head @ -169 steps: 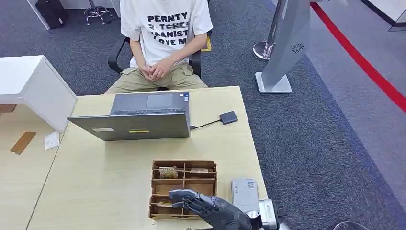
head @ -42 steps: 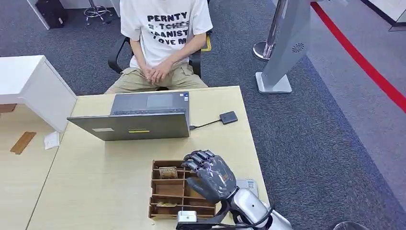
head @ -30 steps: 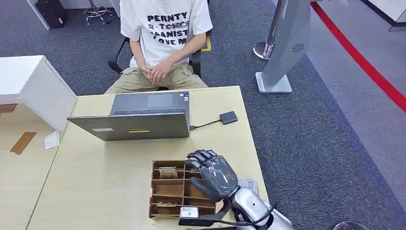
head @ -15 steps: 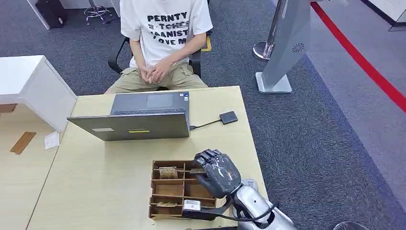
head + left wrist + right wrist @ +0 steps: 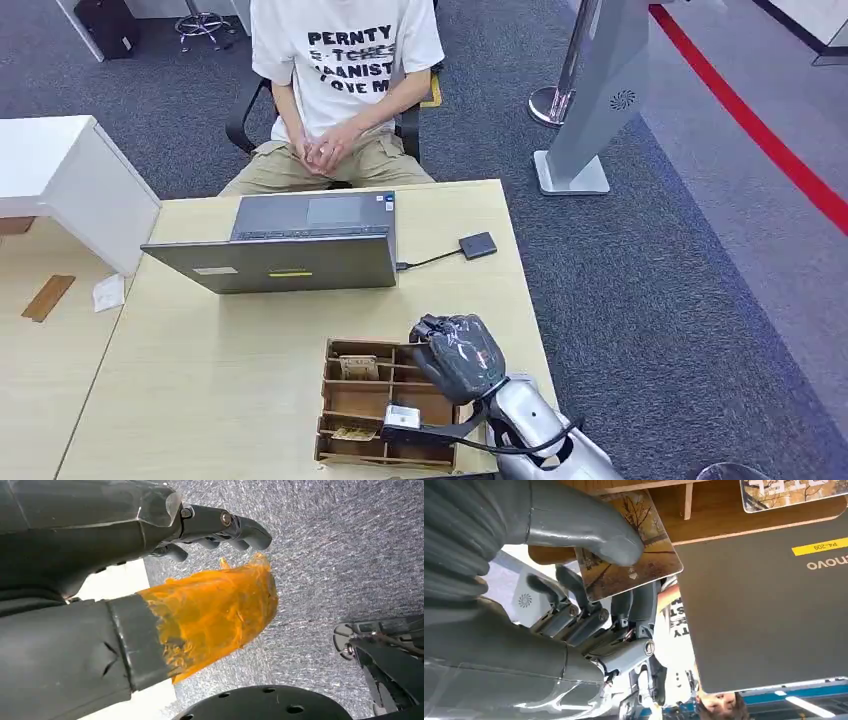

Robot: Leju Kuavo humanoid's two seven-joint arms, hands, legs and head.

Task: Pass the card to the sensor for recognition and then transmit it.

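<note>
One autumn-tree card pinched by right robot hand.

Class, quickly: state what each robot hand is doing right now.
Left hand: holds nothing that can be seen; it is open.
Right hand: pinching a card under its thumb.

The right hand covers the wooden tray's far-right compartments in the head view. In the right wrist view the thumb hides part of the card (its print too small to read). The laptop runs past the edge.
</note>
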